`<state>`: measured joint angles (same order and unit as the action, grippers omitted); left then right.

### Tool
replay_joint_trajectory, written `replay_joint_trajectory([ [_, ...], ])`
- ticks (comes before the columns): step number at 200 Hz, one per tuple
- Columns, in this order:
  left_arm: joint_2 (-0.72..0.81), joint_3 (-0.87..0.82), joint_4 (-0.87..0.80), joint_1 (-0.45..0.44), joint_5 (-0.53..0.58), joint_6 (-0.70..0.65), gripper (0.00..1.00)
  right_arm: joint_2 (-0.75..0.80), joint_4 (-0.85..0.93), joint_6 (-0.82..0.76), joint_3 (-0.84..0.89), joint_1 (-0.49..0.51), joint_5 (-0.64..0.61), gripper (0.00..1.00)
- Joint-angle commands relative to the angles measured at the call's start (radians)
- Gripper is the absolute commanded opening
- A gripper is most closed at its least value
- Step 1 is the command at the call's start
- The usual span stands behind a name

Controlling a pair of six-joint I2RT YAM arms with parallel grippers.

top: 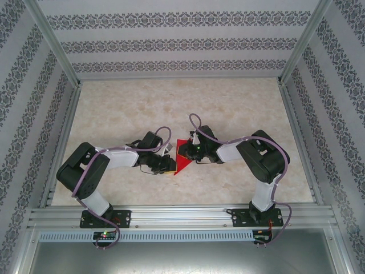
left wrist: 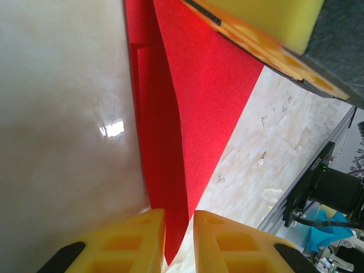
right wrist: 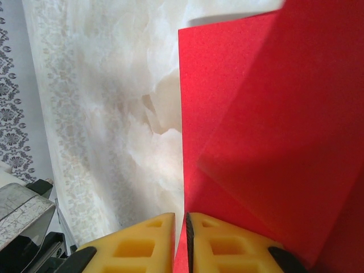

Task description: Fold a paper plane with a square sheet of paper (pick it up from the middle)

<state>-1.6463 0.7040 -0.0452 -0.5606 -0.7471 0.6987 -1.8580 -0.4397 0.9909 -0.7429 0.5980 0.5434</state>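
The half-folded paper [top: 182, 157] sits in the middle of the desk [top: 228, 108], between both arms. The right gripper [right wrist: 182, 219] has its jaws slightly apart around one edge. The left gripper [left wrist: 180, 216] has its jaws slightly apart around the tip. With that end loose, a right pull could drag the paper askew.

One red paper sheet [top: 182, 158], partly folded, single piece
Two robot arms: left arm [top: 91, 171], right arm [top: 263, 157]
Two grippers: left gripper [left wrist: 179, 242], right gripper [right wrist: 181, 233]
Two yellow fingers [left wrist: 128, 247] per gripper, four in all
Two purple cables [top: 163, 130], one along each arm
One marble-look table [top: 171, 103]
Three patterned walls [top: 171, 43] round table
Two arm bases [top: 105, 218] on one near rail [top: 182, 214]
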Motion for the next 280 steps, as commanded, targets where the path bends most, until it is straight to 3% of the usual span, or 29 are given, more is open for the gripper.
replay_joint_trajectory([
  [1, 0.016, -0.003, -0.028, 0.005, 0.016, 0.002, 0.17, -0.058, 0.099, -0.032, 0.038, 0.001, -0.051, 0.15],
  [24, 0.013, -0.007, -0.024, 0.005, 0.004, 0.002, 0.09, -0.062, 0.099, -0.033, 0.036, 0.003, -0.048, 0.15],
  [81, -0.037, -0.014, -0.062, -0.002, -0.031, -0.033, 0.0, -0.081, 0.099, -0.031, 0.039, 0.003, -0.051, 0.15],
  [149, -0.09, -0.013, -0.132, -0.034, -0.021, -0.056, 0.01, -0.086, 0.108, -0.035, 0.038, 0.002, -0.058, 0.15],
  [182, -0.111, -0.007, -0.202, -0.04, 0.007, -0.077, 0.08, -0.093, 0.111, -0.036, 0.039, 0.002, -0.06, 0.15],
  [212, -0.018, -0.055, -0.166, -0.048, -0.005, -0.05, 0.13, -0.093, 0.112, -0.04, 0.042, 0.0, -0.059, 0.15],
  [233, 0.119, -0.097, -0.16, -0.047, 0.076, -0.011, 0.19, -0.097, 0.11, -0.042, 0.042, 0.0, -0.054, 0.15],
  [280, 0.282, -0.113, -0.194, -0.037, 0.235, 0.05, 0.17, -0.093, 0.108, -0.039, 0.049, 0.003, -0.058, 0.15],
])
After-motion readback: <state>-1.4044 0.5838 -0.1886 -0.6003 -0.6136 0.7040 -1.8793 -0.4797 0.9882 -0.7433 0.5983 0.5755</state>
